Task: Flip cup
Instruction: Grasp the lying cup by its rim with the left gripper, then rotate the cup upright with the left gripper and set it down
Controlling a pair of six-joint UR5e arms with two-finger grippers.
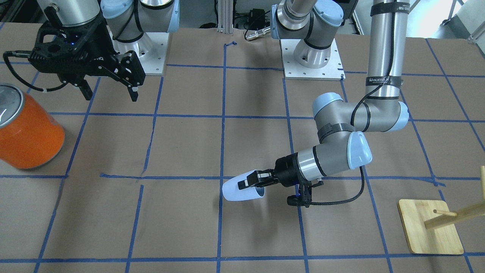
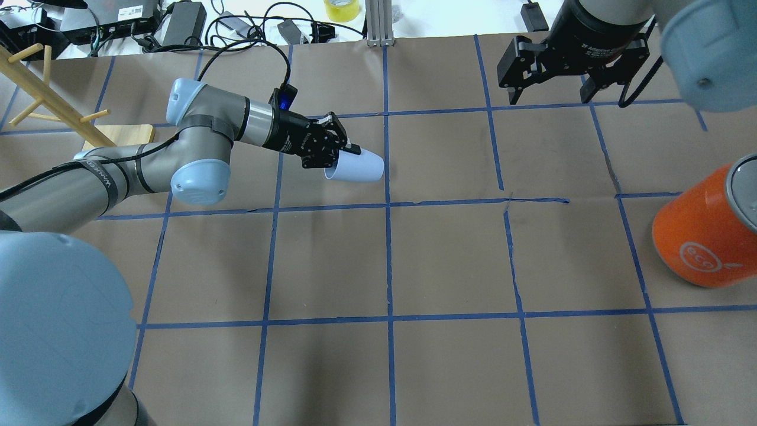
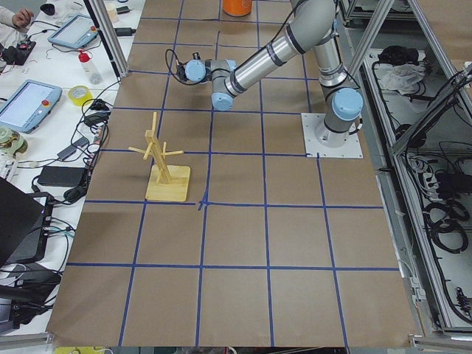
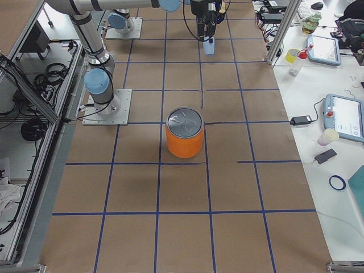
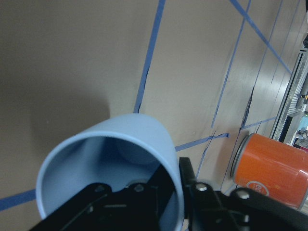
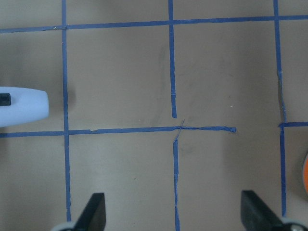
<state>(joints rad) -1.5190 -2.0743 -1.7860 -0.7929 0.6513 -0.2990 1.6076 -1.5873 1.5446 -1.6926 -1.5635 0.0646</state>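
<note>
The cup (image 1: 238, 190) is a small pale blue tumbler, held on its side above the table, its base pointing away from the arm. It also shows in the overhead view (image 2: 358, 167), the left wrist view (image 5: 115, 168), the right wrist view (image 6: 21, 106) and the exterior right view (image 4: 209, 48). My left gripper (image 1: 254, 181) is shut on the cup's rim, one finger inside and one outside; it also shows from overhead (image 2: 337, 160). My right gripper (image 1: 110, 91) is open and empty, high at the table's back, also seen from overhead (image 2: 553, 89).
A large orange can with a silver lid (image 1: 26, 129) stands on the robot's right side, also in the overhead view (image 2: 707, 231). A wooden mug stand (image 1: 432, 225) with pegs stands on the robot's left side near the operators' edge. Blue tape lines grid the brown table.
</note>
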